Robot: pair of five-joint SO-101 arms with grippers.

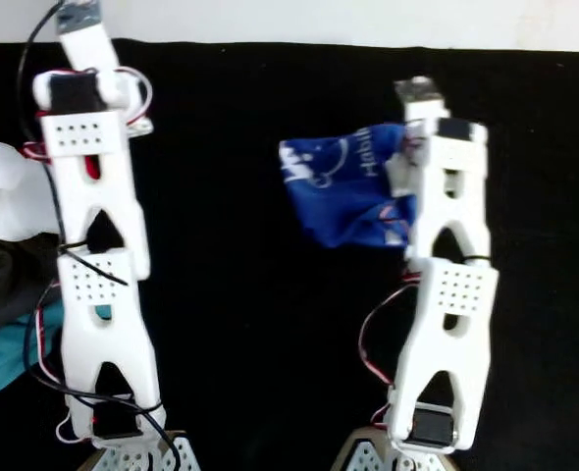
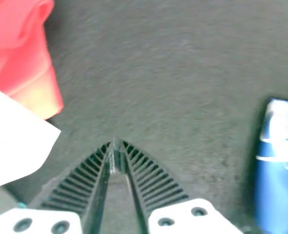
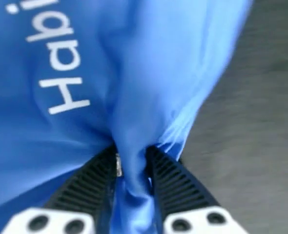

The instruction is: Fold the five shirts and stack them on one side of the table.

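A crumpled heap of shirts (image 1: 5,196) crowds the left edge of the matte black tabletop (image 1: 231,324). My left gripper (image 2: 115,146) is clenched on nothing, with open room beside it. My right gripper (image 3: 132,153) pinches a soft fold of the bunched blue shirt (image 1: 339,191).

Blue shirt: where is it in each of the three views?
High view: blue shirt mid-table, against the right arm.
Left wrist view: blue shirt at the picture's edge, apart from the left gripper.
Right wrist view: blue shirt pinched in the right gripper.
Shared landmark: the black table.
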